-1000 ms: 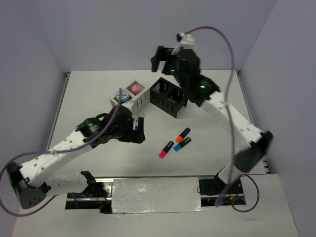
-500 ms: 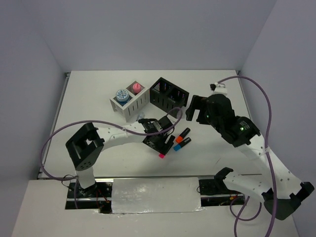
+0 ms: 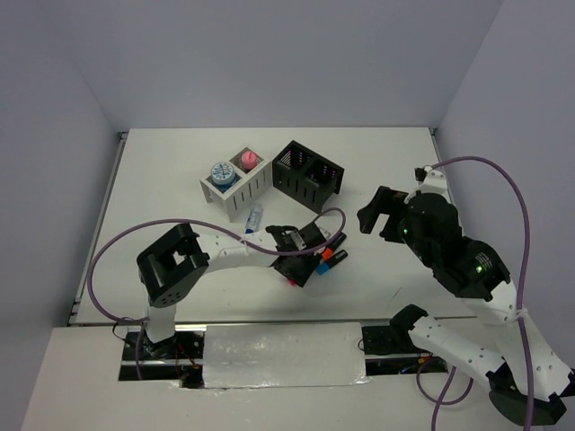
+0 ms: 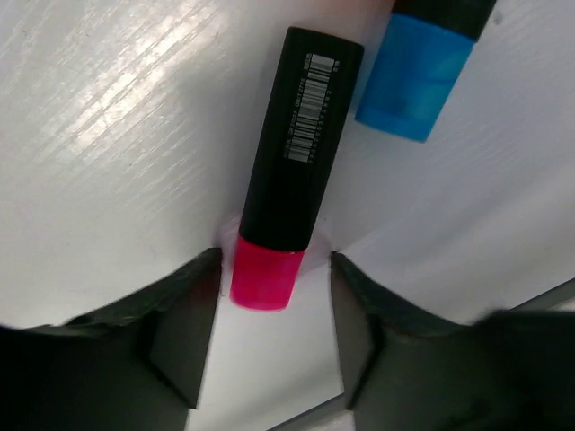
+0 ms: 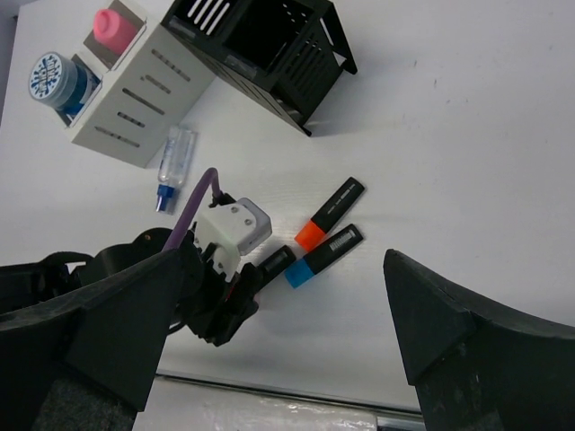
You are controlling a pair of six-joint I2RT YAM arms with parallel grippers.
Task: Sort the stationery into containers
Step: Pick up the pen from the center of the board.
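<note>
A pink highlighter (image 4: 296,153) lies flat on the table, black body and pink cap. My left gripper (image 4: 274,296) is down over it (image 3: 301,265); its fingers stand on either side of the pink cap with small gaps, open. A blue highlighter (image 4: 422,72) and an orange highlighter (image 5: 330,213) lie right beside it. My right gripper (image 3: 382,214) hovers wide open and empty to the right. The white container (image 3: 235,184) holds a blue tape roll (image 3: 221,172) and a pink tube (image 3: 245,161). The black container (image 3: 308,175) stands next to it. A blue-white stick (image 3: 254,217) lies in front of the white one.
The two containers stand side by side in the middle back of the white table (image 3: 162,180). The left arm's purple cable (image 3: 117,247) loops over the table's left front. Grey walls close the table on three sides.
The left arm went from beside the white container to the highlighters and its jaws narrowed round the pink one. The right arm swung from above the black container to the right front.
</note>
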